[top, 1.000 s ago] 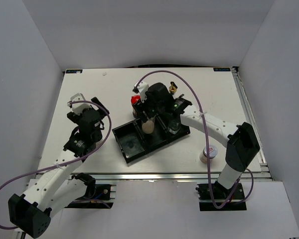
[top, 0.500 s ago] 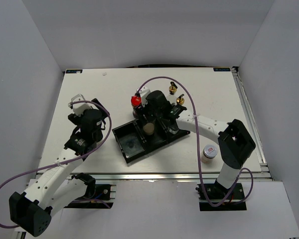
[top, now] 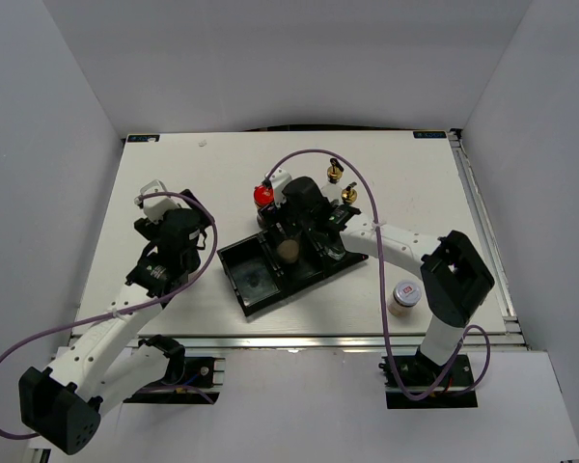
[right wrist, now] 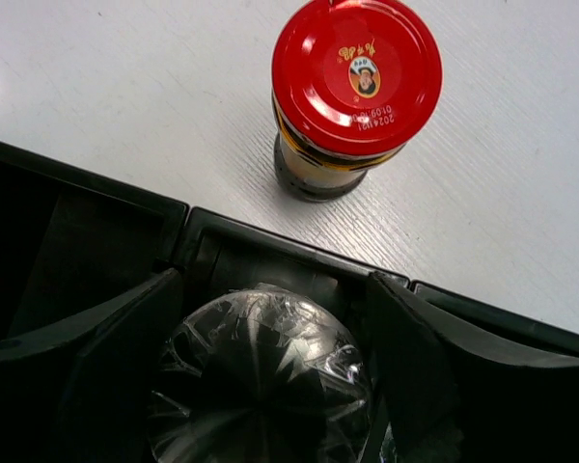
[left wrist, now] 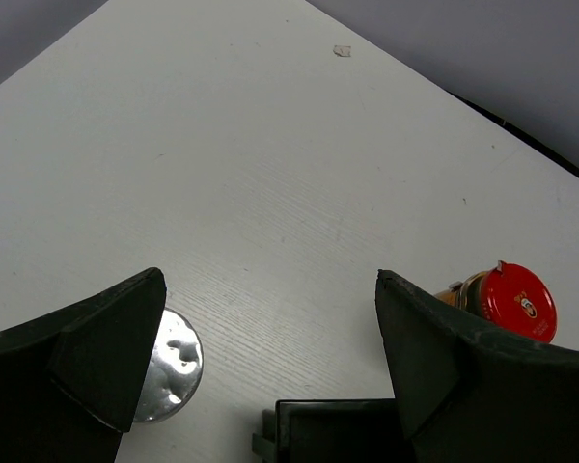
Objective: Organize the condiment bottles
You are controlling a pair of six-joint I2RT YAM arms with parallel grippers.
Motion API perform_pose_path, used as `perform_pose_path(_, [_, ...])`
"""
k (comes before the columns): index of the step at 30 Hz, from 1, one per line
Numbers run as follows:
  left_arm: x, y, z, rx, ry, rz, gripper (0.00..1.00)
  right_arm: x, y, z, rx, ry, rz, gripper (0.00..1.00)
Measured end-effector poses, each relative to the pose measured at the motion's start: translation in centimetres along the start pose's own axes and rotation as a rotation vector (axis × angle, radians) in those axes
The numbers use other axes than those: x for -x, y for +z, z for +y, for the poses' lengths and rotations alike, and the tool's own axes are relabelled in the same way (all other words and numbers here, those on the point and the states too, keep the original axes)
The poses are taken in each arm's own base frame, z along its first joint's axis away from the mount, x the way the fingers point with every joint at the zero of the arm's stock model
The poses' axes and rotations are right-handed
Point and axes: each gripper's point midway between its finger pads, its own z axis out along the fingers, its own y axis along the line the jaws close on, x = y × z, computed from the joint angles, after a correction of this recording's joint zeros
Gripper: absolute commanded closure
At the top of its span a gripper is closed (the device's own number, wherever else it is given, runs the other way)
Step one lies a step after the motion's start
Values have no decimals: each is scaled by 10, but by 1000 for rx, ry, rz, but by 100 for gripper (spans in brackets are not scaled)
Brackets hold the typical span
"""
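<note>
1. My right pincer hung over the middle compartment of the black tray. Its jaws flanked a film-wrapped shaker standing there, and I could not tell whether they pressed it.
2. A red-lidded jar stood upright on the white bench, just beyond the tray's far wall.
3. A gold-spouted glass bottle stood farther back, and a second gold-spouted bottle stood in the tray's right compartment.
4. A pale-capped shaker stood alone near my right arm, well apart from the tray.
5. My left pincer gaped wide, holding nothing, with a silver cap partly hidden behind one finger.
</note>
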Motion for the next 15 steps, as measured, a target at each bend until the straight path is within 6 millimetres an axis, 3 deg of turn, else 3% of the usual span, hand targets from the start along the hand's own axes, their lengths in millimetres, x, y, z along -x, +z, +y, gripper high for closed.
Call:
perform_pose_path(2, [-1, 0, -2, -8, -1, 4, 2, 2, 0, 0, -4, 3, -9, 11])
perform_pose_path(11, [-1, 0, -3, -13, 1, 9, 2, 5, -1, 0, -13, -20, -13, 11])
perform_pose_path(15, [-1, 0, -3, -13, 4, 9, 2, 28, -6, -4, -37, -45, -40, 10])
